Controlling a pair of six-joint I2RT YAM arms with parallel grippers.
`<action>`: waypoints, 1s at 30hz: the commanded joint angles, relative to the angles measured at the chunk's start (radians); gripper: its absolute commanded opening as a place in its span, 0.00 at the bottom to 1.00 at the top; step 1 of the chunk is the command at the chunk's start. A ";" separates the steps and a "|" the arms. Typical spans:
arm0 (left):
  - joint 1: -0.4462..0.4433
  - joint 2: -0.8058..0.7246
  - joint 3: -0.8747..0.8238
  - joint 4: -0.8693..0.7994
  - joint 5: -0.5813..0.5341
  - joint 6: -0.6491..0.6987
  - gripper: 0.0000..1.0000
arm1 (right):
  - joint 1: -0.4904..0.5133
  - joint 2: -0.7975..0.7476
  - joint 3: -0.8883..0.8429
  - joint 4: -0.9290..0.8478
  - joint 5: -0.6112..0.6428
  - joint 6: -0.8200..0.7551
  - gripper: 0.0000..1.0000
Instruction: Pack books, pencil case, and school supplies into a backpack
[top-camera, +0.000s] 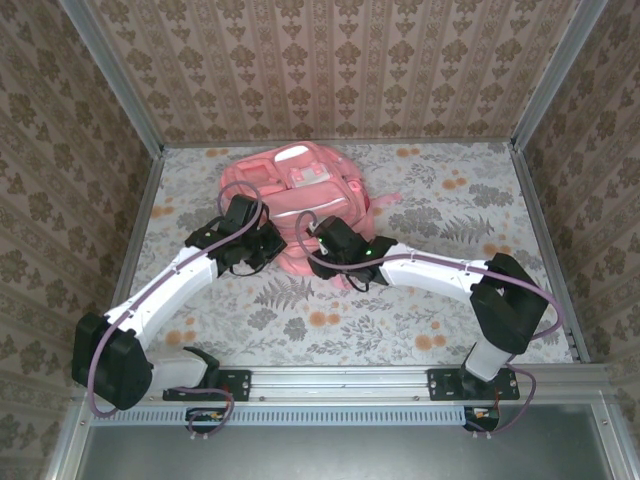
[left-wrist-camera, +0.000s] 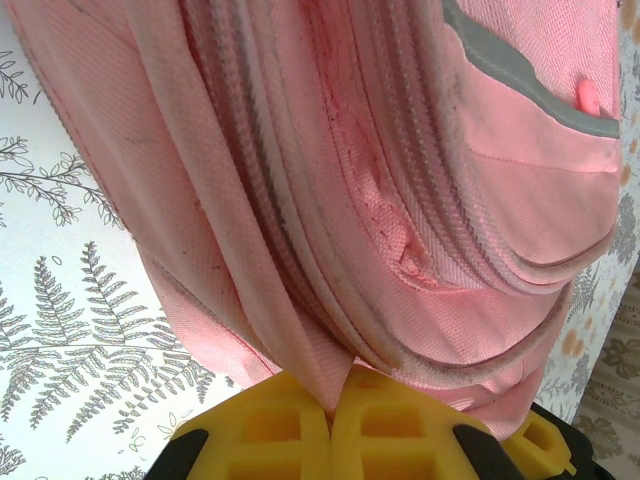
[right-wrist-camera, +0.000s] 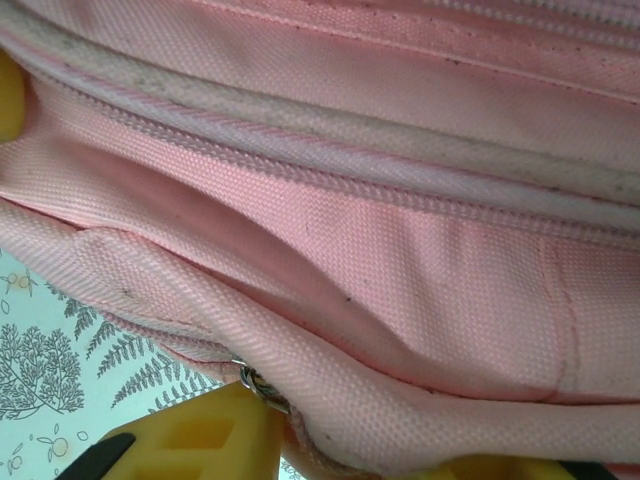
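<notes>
The yellow left fingers (left-wrist-camera: 270, 430) are pressed together with a thin fold of the large soft pink fabric backpack (left-wrist-camera: 400, 150) nipped between their tips, so they are closed on the cloth. The fabric fans up and away from the pinch, so this hold probably pulls that side of the bag taut or lifts a flap. Just beyond the tips run the curved zip tracks (left-wrist-camera: 440, 230) and piped seams, and off to one side of the fingers lies the fern-and-flower patterned worktop (left-wrist-camera: 60, 330). The yellow right fingers (right-wrist-camera: 200, 440) stand apart, with a thick bunched edge of the same backpack (right-wrist-camera: 400, 250) filling the space between them; whether they actually clamp it I cannot tell. A small metal zip ring (right-wrist-camera: 250, 378) sits against the tip of one of them, which suggests this arm is after the zip pull, and a zip line (right-wrist-camera: 400, 185) runs across the fabric beyond. From above, both arms meet at the near end of the backpack (top-camera: 300, 180), which lies flat toward the far middle of the worktop (top-camera: 450, 200). With one arm on each side, this looks like a steadying hold opposite a working one, probably for opening or closing the main compartment.
</notes>
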 joint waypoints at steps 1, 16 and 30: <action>-0.010 -0.005 0.054 0.104 0.024 -0.013 0.00 | 0.024 0.024 0.033 0.056 0.032 -0.020 0.29; 0.014 -0.010 0.042 0.096 0.014 0.000 0.00 | 0.009 -0.135 -0.038 0.032 0.052 0.118 0.00; 0.116 -0.098 -0.013 0.029 -0.008 0.041 0.00 | -0.149 -0.194 -0.165 -0.078 0.117 0.243 0.00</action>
